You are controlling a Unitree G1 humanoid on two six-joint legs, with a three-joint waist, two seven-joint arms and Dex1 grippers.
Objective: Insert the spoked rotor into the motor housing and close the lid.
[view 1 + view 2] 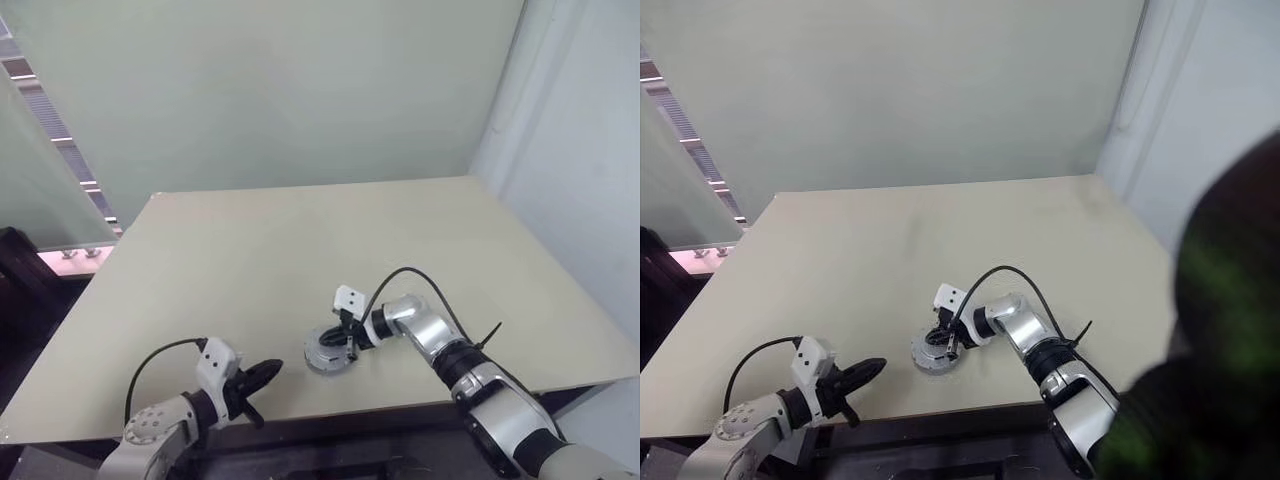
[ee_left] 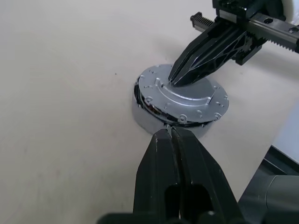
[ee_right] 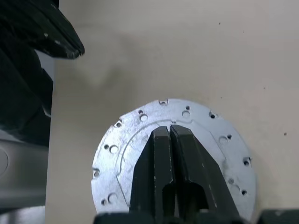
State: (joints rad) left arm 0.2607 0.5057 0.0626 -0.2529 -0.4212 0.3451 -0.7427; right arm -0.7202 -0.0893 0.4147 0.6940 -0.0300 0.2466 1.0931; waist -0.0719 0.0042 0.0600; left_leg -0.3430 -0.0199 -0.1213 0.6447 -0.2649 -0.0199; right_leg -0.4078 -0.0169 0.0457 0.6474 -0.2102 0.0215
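Note:
The motor housing point(image 2: 144, 119), a low silver puck, stands near the table's front edge, with a sliver of copper winding showing under its top. The lid point(image 2: 198, 100), a grey metal disc with small holes and a raised arc, lies on the housing, shifted slightly off-centre. My right gripper point(image 2: 175, 80) is shut, and its tips rest on the lid point(image 3: 212, 140) near the middle. My left gripper point(image 1: 272, 368) is shut and empty, pointing at the housing point(image 1: 325, 362) from the left, a small gap away. The spoked rotor is hidden.
The beige table point(image 1: 300, 240) stretches away bare behind the housing. Its front edge runs just below both grippers. A white wall closes the right side, and a glass partition point(image 1: 40, 170) stands at the left. A dark blurred shape point(image 1: 1230, 330) covers the right eye view's lower right.

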